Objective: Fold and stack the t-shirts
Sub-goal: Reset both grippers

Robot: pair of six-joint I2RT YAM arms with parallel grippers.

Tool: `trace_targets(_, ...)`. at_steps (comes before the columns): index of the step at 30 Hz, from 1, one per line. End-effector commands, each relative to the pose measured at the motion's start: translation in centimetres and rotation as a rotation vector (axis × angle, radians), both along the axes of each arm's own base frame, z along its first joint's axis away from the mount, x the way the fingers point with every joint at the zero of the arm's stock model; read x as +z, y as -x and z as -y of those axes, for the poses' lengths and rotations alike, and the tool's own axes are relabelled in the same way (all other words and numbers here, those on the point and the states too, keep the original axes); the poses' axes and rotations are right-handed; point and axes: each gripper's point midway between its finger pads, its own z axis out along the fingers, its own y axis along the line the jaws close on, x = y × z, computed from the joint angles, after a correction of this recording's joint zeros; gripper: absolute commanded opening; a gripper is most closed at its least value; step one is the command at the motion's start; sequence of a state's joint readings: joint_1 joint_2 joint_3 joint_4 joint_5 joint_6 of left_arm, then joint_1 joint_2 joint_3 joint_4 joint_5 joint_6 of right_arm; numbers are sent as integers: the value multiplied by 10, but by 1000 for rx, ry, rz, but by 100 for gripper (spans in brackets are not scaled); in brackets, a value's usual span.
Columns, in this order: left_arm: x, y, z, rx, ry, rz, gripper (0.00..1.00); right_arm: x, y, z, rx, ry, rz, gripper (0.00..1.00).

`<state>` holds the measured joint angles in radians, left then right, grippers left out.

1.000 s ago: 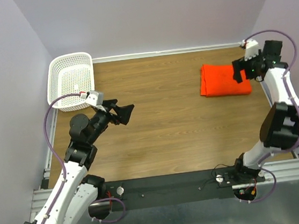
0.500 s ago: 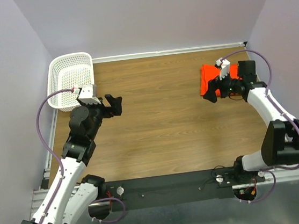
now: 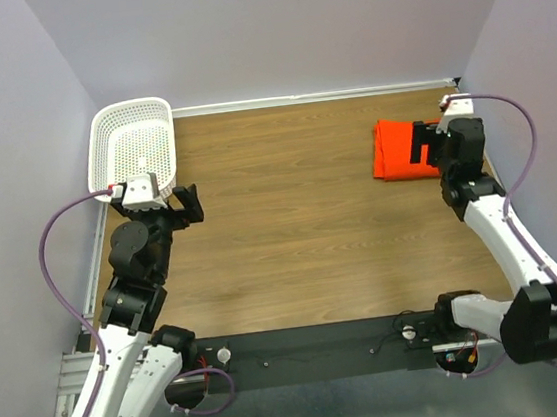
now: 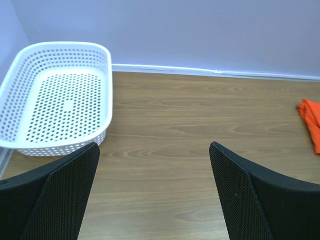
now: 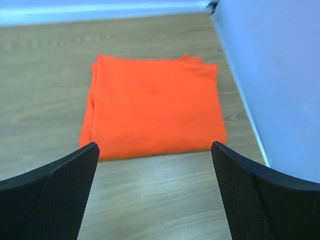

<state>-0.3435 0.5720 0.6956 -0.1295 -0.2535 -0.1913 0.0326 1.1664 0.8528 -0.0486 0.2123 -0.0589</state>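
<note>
Starting at the left, the white mesh basket point(image 3: 136, 149) was seen at the far left corner of the table point(image 3: 291, 227), with nothing lying in it; the left gripper point(image 4: 154, 155) was held near it above bare wood, its jaws spread wide and nothing caught between them; further right, the orange-red t-shirt point(image 5: 152, 112) was found flat on the wood near the far right corner, close to the wall, folded into a compact rectangle with layered edges showing along one side; the right gripper point(image 5: 155, 150) was poised just short of it, jaws parted wide, no cloth pinched; the folding was judged done; only one shirt could be seen, so little, if anything, was judged left to be stacked.
</note>
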Motion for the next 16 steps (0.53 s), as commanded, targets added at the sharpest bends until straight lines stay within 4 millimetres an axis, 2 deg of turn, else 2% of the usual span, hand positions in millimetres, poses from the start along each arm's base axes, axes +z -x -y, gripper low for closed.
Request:
trace_targets(1, 4, 5, -22, 97, -53, 1, 98, 43, 24, 27, -195, -41, 185, 100)
trace_targets(3, 3, 5, -18, 81, -46, 5, 98, 49, 35, 28, -201, -52, 218, 100)
trace_targets(8, 0, 4, -13, 54, -48, 1, 98, 47, 52, 34, -227, -33, 236, 100)
trace_targets(16, 1, 4, -12, 45, -46, 7, 98, 41, 54, 34, -202, 16, 211, 100)
